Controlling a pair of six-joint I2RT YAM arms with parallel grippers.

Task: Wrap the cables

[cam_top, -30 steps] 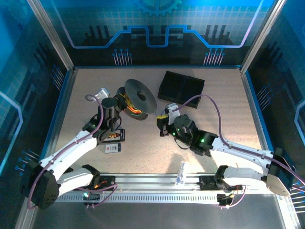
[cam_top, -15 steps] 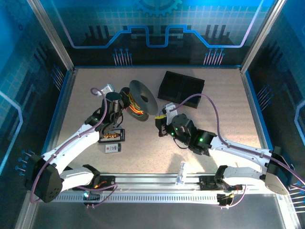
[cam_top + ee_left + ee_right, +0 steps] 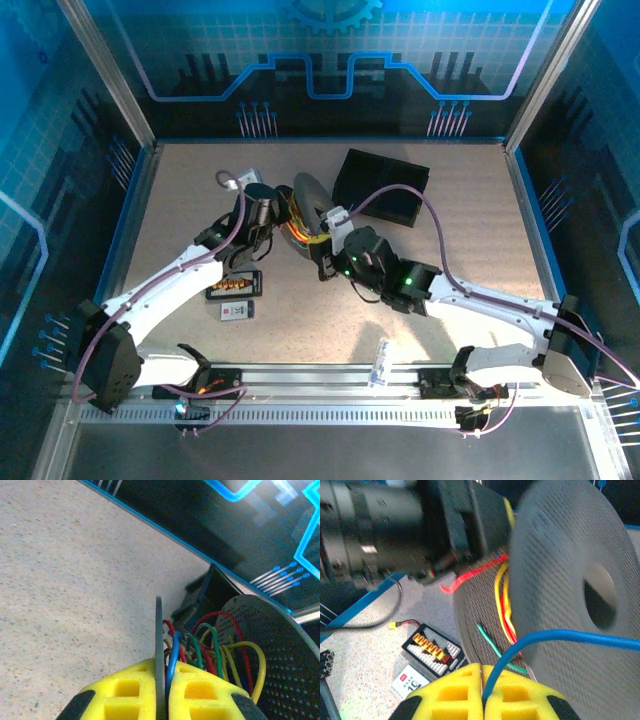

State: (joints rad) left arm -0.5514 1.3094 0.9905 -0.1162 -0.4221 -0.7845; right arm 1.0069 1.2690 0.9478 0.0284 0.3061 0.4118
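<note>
Held up over the table (image 3: pixel 450 300) is the spool (image 3: pixel 308 200), with the cables (image 3: pixel 200 652) looped between its discs. The left gripper (image 3: pixel 160 667), at the spool's 9 o'clock, is clamped on a flange (image 3: pixel 159 625). The right gripper (image 3: pixel 482 672), at 5 o'clock, pinches the blue cable (image 3: pixel 570 635).

A black box (image 3: pixel 380 187) sits toward the table's (image 3: pixel 470 250) back; a connector board (image 3: pixel 236 286) lies just beside a small white card (image 3: pixel 237 311).
</note>
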